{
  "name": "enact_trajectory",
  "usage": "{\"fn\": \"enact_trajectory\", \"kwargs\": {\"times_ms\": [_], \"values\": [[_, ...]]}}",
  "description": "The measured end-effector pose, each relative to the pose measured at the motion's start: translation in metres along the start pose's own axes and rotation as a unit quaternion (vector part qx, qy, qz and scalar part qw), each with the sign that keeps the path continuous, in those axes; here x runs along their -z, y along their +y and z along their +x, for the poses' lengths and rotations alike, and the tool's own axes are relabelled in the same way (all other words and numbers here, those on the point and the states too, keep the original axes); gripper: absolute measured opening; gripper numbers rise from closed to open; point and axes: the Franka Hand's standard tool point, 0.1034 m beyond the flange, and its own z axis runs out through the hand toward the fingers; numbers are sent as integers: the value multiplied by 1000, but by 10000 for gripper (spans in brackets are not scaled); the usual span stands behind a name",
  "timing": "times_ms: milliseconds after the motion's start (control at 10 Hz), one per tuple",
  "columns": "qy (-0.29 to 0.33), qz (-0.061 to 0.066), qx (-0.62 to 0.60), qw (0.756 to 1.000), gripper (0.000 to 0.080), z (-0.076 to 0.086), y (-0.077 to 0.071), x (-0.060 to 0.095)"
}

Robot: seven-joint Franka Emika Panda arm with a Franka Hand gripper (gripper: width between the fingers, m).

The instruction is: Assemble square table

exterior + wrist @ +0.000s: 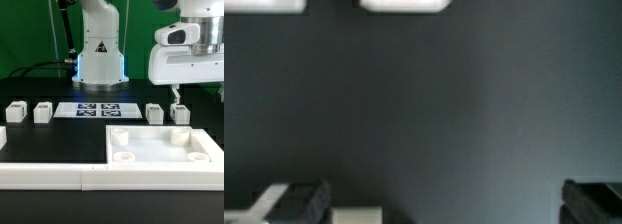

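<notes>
The square tabletop [160,146] lies flat at about four o'clock in the exterior view, sockets up, just beside the border wall [50,172]. It looks like rigid, light, smooth plastic, so a pinch across its thin edge seems the best hold. The second leg [154,113] and the nearest leg [180,112] stand at its twelve o'clock. The far legs [42,112] stand at ten o'clock, past the marker board [98,109]. The gripper [178,99] hovers over the nearest leg, fingers spread and holding nothing.

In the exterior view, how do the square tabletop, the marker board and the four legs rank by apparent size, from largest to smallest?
1. square tabletop, which is also nearest the camera
2. marker board
3. legs: all four look alike, so I give no order among them
</notes>
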Motion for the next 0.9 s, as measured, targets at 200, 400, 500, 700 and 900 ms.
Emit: {"fn": "enact_trajectory", "kwargs": {"times_ms": [200,400,500,700,900], "values": [[-7,-1,6,1000,649,2,1,1],[-71,-11,11,997,649,-5,7,0],[-88,-12,9,996,649,-5,9,-2],[-183,-35,12,982,649,-30,16,-8],[-235,-43,20,971,649,-40,17,-14]]}}
